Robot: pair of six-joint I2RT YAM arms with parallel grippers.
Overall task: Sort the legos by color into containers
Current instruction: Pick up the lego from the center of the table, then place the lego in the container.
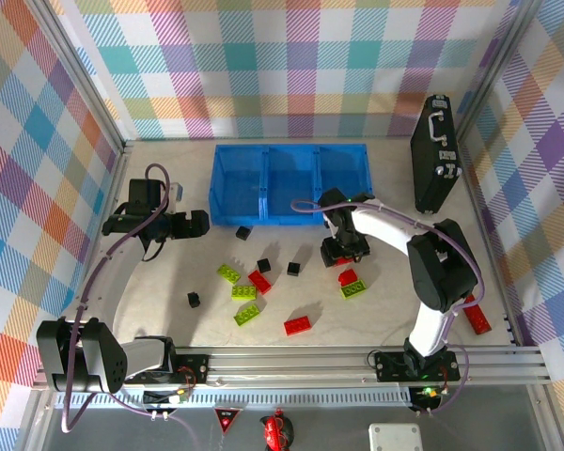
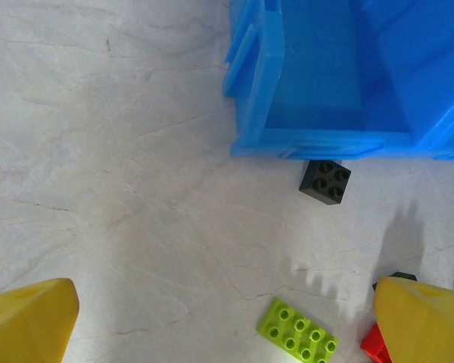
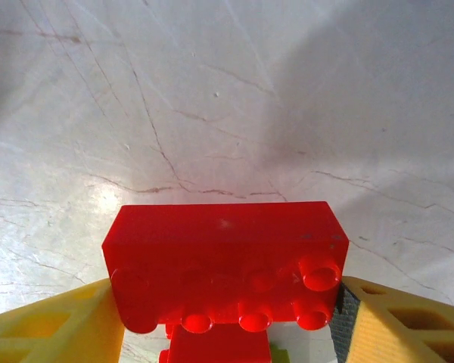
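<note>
The table (image 1: 169, 282) is a pale surface with marble veins, closed in by walls of coloured check pattern, and the blue tray (image 1: 265, 188) with its three compartments stands at the far side. My right gripper (image 3: 227, 318) is low, just in front of the right part of the tray, and its jaws are closed on a red brick (image 3: 223, 265), which they press at both short ends. Near this brick, closer to my bases, there is one more red piece (image 3: 216, 349). It is not joined to my brick. My left gripper (image 2: 227, 325) hangs with its jaws wide apart and holds nothing, near the left end of the tray. A black cube (image 2: 325, 181) sits just beside the tray wall, and a lime brick (image 2: 297, 340) is nearer to me. The other legos are spread on the table between the tray and my bases. I see some dangers here. My pads seem to touch only the low part of the brick, so it could turn or slip when I lift. The tray wall is also close, and a low path could knock the brick against the rim.
</note>
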